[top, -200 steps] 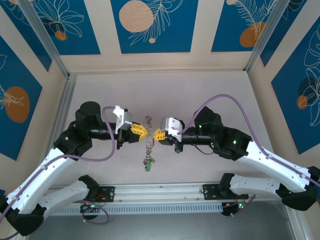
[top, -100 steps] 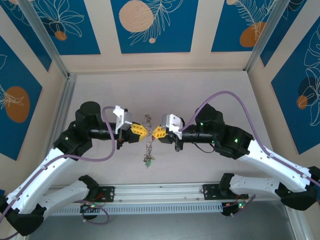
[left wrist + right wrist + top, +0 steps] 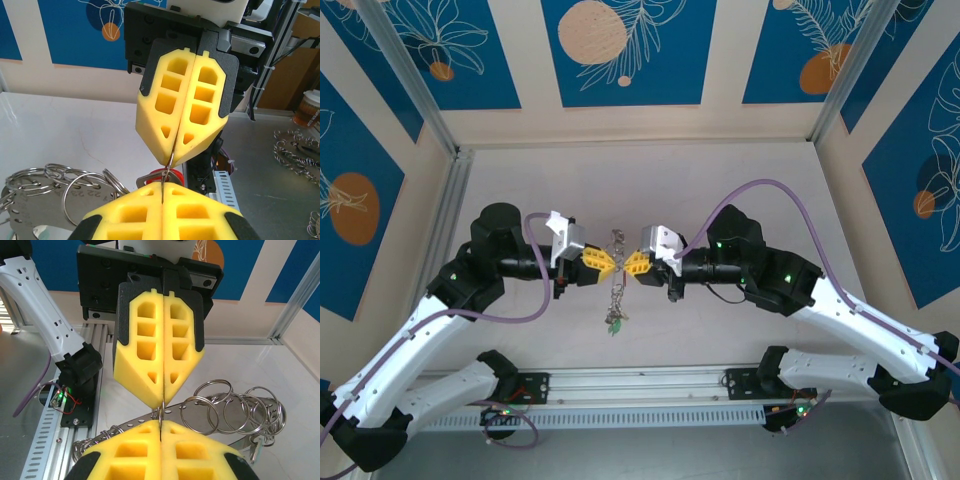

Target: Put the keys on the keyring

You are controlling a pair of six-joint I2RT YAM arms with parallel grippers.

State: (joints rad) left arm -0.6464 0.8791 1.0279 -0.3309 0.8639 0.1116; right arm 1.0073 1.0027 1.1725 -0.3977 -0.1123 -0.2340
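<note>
Top external view: the left gripper and the right gripper meet tip to tip over the middle of the table, with the keyring between them.
Grip: each gripper's yellow fingers are pressed together, both pinching the same thin wire of the keyring.
Long axis: the keyring's strand runs near to far, crosswise to both grippers, with the keys at its near end.
Nearer arm: neither, since both touch it.
Change: a second ago the right gripper stood in much the same place, and the strand hung much as it does now.
</note>
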